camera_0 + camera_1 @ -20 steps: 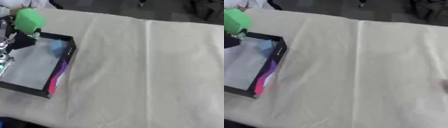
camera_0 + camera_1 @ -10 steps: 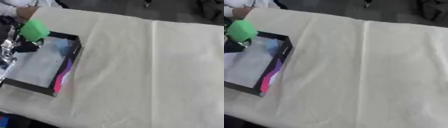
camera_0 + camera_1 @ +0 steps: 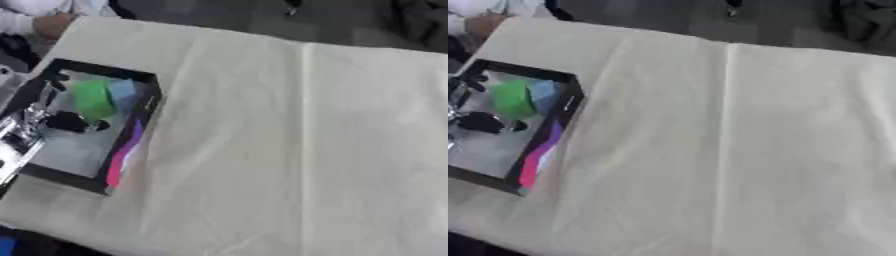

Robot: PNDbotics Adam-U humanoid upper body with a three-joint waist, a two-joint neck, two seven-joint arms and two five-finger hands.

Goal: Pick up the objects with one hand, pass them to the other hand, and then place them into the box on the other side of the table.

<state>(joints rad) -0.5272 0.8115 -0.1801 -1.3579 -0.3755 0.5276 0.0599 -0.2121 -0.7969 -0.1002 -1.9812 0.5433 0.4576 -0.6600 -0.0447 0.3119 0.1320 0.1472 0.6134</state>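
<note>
A desk (image 3: pixel 289 150) draped in cream cloth fills both views. A black-rimmed box (image 3: pixel 150 107) is set at its left edge, and a green object (image 3: pixel 92 99) is seen inside it. The left hand (image 3: pixel 63 121) is held over the box beside the object; its fingers are spread open

The green object (image 3: pixel 92 99) has come down from above the box's far rim into the box (image 3: pixel 131 78).
</note>
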